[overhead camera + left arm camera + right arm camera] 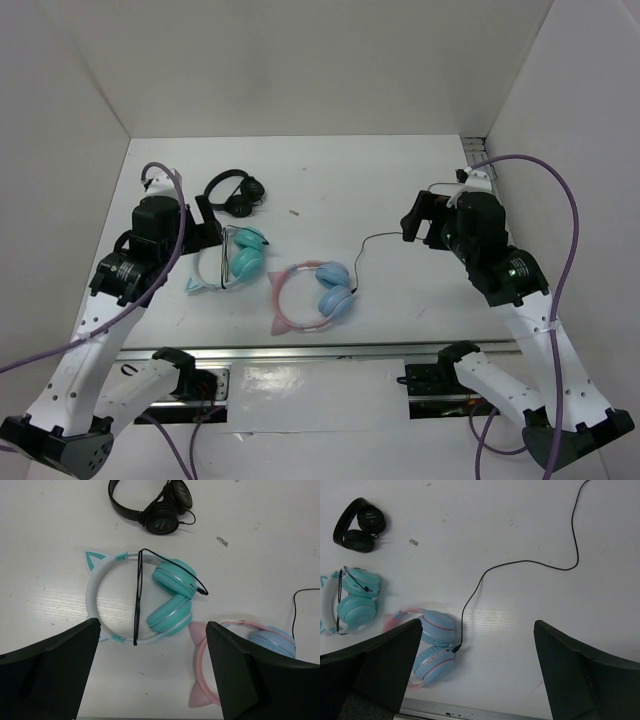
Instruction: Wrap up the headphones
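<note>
Resting apart from both pairs of wide-open, empty jaws, the headphones (334, 299) lie between them.

Headphones (335, 288) near the table's (400, 180) front edge, second pair (245, 258) just left, third pair (243, 193) behind that.

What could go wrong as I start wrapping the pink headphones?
The cable is thin and lies flat; a pinch may miss it. Tugging it could drag the headphones into the teal pair close by. The left fingers hover over that teal pair, the wrong one.
</note>
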### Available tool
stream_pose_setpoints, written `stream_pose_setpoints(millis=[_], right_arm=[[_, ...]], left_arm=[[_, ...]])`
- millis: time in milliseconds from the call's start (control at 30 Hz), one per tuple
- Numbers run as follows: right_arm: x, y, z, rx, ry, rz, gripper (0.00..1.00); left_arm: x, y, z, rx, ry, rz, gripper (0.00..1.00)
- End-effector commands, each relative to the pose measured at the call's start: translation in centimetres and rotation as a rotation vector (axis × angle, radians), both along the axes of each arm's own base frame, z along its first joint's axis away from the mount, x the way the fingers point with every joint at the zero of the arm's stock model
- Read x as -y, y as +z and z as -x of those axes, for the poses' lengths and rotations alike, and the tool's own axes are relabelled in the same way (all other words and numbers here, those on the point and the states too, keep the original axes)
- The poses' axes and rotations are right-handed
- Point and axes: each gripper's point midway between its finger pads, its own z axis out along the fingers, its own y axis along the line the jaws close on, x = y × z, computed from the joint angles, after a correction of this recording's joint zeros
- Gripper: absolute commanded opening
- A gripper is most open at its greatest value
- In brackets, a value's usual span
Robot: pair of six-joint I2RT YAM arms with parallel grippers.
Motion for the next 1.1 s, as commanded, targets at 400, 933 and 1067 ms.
stream_pose_setpoints(millis=[400,933,1067], right_arm=[[-3.4,-0.9,-0.8,0.006,0.141,-0.052,1.0],[-8.0,-3.7,-1.9,-0.032,0.242,-0.086,1.0],[-7.7,-3.6,-1.8,-0.026,0.239,-0.075,1.0]], left_arm=[[9.2,-3.9,1.6,-0.117,-0.38,0.26,1.0],[14.7,-15.3,3.1,-0.331,-0.203,0.081,1.0],[14.2,-19.2,2.9,-0.406,-0.131,0.018,1.0]])
